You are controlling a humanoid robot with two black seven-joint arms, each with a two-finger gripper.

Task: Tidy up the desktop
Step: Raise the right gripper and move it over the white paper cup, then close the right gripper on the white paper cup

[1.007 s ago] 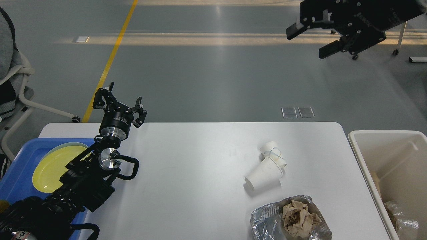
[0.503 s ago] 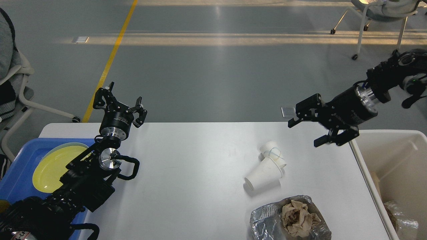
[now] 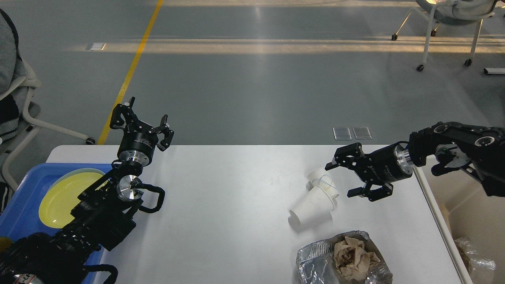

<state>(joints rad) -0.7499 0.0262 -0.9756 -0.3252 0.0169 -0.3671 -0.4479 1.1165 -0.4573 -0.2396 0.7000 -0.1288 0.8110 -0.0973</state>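
Right claw [image 3: 346, 179] gapes just beside light, crushable paper cups [image 3: 315, 197] on the counter [image 3: 221, 205]; pinch one cup's rim gently.

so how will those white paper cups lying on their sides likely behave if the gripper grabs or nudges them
The white paper cups look thin-walled, so they are probably light and may crush under a firm pinch. Lying on their sides on the smooth desktop, they could roll or slide away. Resting against each other, they might separate as the open right gripper closes.

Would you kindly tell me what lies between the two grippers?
In the head view, only bare desktop and the white paper cups, close to the right gripper; left gripper hovers far off.
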